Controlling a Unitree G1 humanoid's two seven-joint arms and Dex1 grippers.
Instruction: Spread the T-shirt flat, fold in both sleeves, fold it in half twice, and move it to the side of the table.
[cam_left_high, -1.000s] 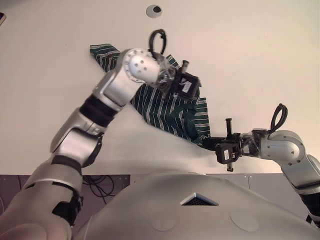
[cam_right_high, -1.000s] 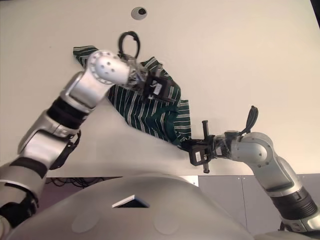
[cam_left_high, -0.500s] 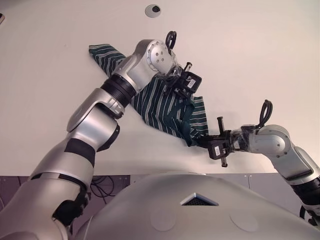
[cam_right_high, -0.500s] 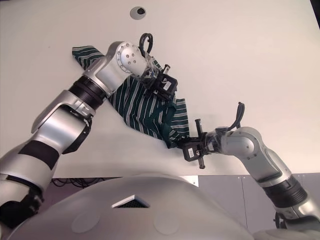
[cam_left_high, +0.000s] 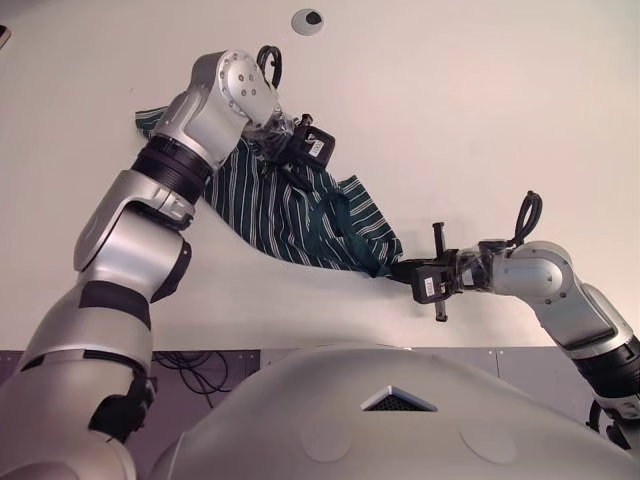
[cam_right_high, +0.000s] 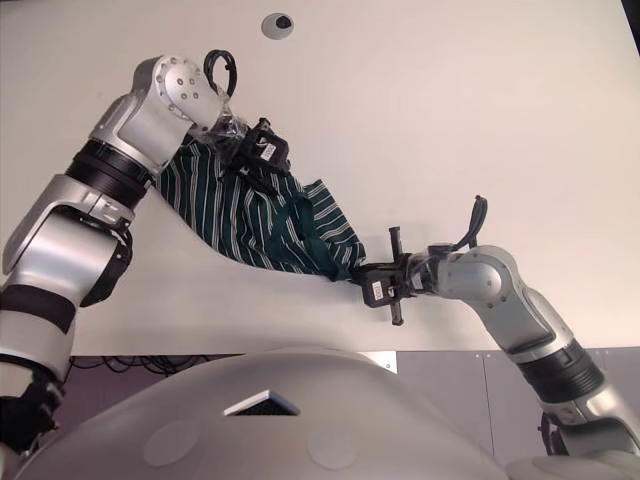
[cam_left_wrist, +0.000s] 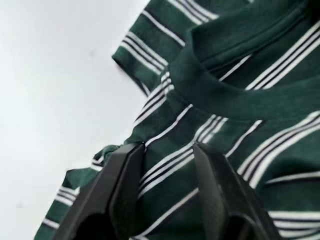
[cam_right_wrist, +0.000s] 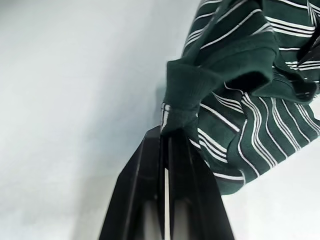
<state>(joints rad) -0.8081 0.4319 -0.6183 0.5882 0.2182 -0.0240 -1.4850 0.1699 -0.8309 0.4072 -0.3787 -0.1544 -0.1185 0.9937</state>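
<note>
A dark green T-shirt (cam_left_high: 285, 215) with white stripes lies bunched on the white table (cam_left_high: 500, 120), between my two grippers. My left gripper (cam_left_high: 288, 168) is part open over striped fabric near the collar (cam_left_wrist: 220, 90), at the shirt's far left part. In the left wrist view its fingers (cam_left_wrist: 120, 195) stand on either side of some loose fabric. My right gripper (cam_left_high: 398, 268) is shut on a green hem (cam_right_wrist: 182, 97) at the shirt's near right corner, close to the table's front edge. The sleeves are lost among the folds.
A round grey grommet (cam_left_high: 308, 20) sits in the table at the back. The table's front edge (cam_left_high: 250, 348) runs just below the right gripper, with cables (cam_left_high: 195, 365) hanging under it. Bare tabletop stretches to the right and far side.
My left gripper has swung left and slightly back with the fabric under its open fingers. More of the shirt now lies between the grippers. The right gripper edged left along the front edge.
</note>
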